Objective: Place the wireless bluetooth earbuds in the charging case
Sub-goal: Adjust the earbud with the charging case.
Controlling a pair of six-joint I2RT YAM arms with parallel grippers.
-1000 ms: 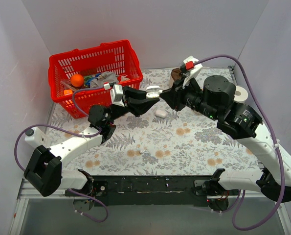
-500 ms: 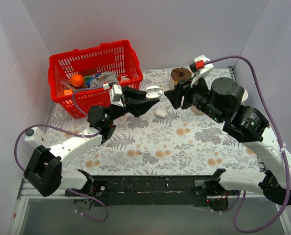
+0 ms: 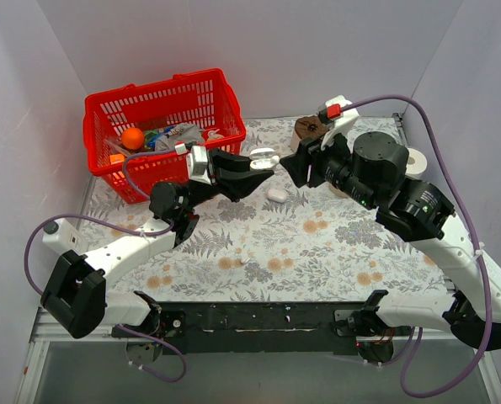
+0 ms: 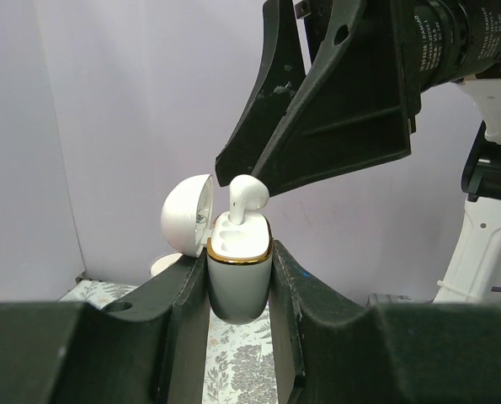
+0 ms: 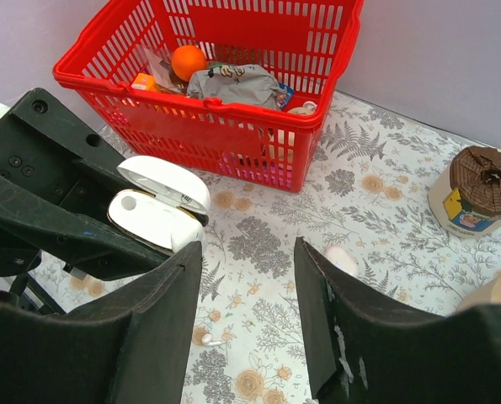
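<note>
My left gripper [image 4: 239,282] is shut on the white charging case [image 4: 239,278] and holds it upright above the table, lid [image 4: 187,215] open to the back. One white earbud [image 4: 247,196] stands in a slot with its head sticking out. The other slot [image 5: 128,202] shows empty in the right wrist view. My right gripper [image 5: 248,252] is open and empty, just right of the case [image 3: 263,158] and apart from it. A second earbud [image 5: 202,339] lies on the floral cloth below my right gripper.
A red basket [image 3: 166,126] with an orange ball and packets stands at the back left. A small white oval object [image 3: 277,194] lies on the cloth under the grippers. A brown-topped cup [image 3: 311,128] and a white tape roll [image 3: 416,162] stand at the back right.
My right gripper has drawn back to the right from the case, then edged a little left again. The left arm and the case have held still.
</note>
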